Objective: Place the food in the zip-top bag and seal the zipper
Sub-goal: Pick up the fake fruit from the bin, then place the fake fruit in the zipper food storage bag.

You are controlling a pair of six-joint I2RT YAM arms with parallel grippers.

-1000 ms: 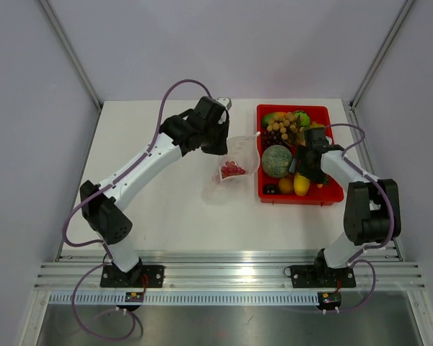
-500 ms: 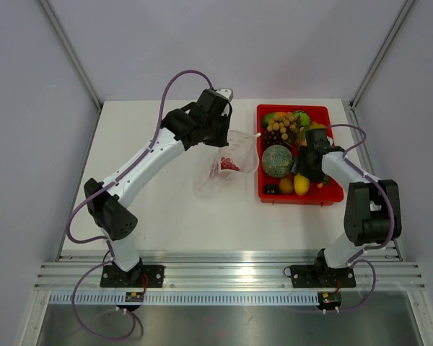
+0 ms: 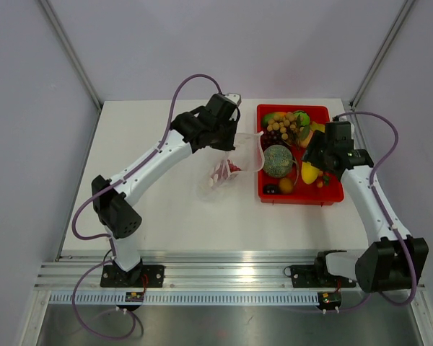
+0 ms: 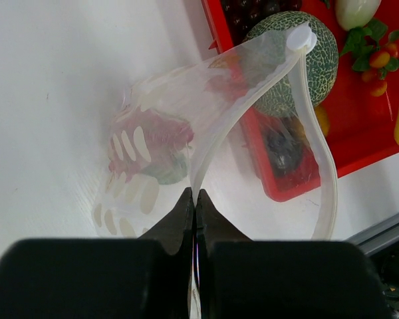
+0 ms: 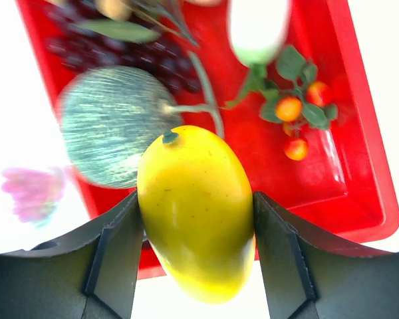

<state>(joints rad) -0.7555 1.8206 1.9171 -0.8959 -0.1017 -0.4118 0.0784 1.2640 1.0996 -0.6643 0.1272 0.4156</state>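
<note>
White table (image 3: 175,210): right tool (image 5: 196,229) grips yellow fruit (image 5: 193,193).

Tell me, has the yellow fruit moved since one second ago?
Yes. The yellow fruit, held by the right gripper, has gone away from the red tray's near wall, toward its right side.

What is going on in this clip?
The left gripper is shut on the rim of the small clear plastic zip-top bag, holding its mouth open beside the red rectangular tray. The zipper strip is unsealed, and some small red food is already inside. The right gripper grips a yellow mango-like toy fruit over the tray. The green netted melon and other pieces lie in the tray, not yet bagged.
</note>
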